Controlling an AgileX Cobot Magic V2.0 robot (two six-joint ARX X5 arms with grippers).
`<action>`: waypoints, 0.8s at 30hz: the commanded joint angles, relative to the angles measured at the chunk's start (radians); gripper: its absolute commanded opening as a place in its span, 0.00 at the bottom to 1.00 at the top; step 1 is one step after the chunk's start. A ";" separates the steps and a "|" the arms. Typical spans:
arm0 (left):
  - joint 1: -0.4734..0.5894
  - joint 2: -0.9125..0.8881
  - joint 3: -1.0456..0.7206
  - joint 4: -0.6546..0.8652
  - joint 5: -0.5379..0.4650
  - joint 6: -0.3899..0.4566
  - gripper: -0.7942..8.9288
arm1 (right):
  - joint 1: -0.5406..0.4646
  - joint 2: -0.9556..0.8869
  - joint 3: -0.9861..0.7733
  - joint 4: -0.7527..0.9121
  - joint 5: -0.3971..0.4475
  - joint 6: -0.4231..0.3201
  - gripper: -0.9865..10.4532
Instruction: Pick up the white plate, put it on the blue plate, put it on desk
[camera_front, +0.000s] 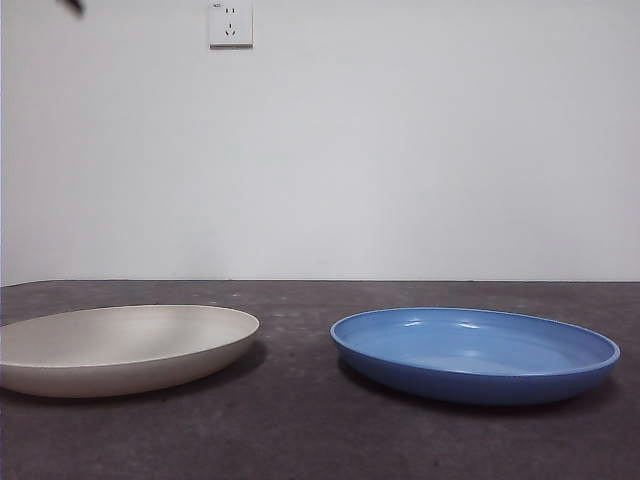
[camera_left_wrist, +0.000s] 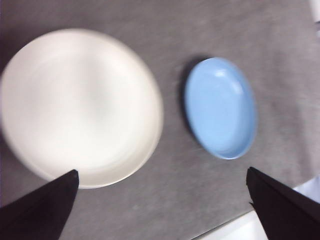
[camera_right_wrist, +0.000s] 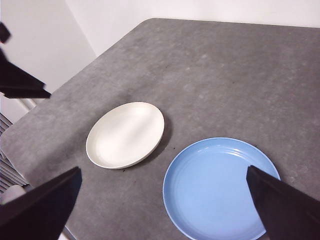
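The white plate (camera_front: 125, 348) rests flat on the desk (camera_front: 300, 430) at the left, and the blue plate (camera_front: 475, 352) sits beside it at the right, a gap between them. Both plates are empty. My left gripper (camera_left_wrist: 161, 171) hovers high above the two plates, jaws spread wide and holding nothing; the white plate (camera_left_wrist: 80, 105) is large under it, with the blue plate (camera_left_wrist: 221, 107) further off. My right gripper (camera_right_wrist: 163, 169) is also open and empty, raised over the desk's near side above the blue plate (camera_right_wrist: 220, 187), with the white plate (camera_right_wrist: 125, 135) further over.
The desk's edge and a pale wall run behind the plates. A wall socket (camera_front: 230, 24) is high on the wall. A black tip of an arm (camera_front: 73, 6) shows at the top left corner. The left arm (camera_right_wrist: 20, 82) shows at the side of the right wrist view.
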 joint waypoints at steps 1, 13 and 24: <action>0.042 0.091 0.020 0.010 0.013 0.046 0.92 | 0.005 0.003 0.016 0.004 -0.001 0.009 0.61; 0.121 0.454 0.020 0.106 0.010 0.081 0.92 | 0.005 0.003 0.016 0.004 -0.004 0.009 0.61; 0.127 0.667 0.020 0.177 0.010 0.100 0.92 | 0.004 0.003 0.016 -0.007 -0.004 0.010 0.61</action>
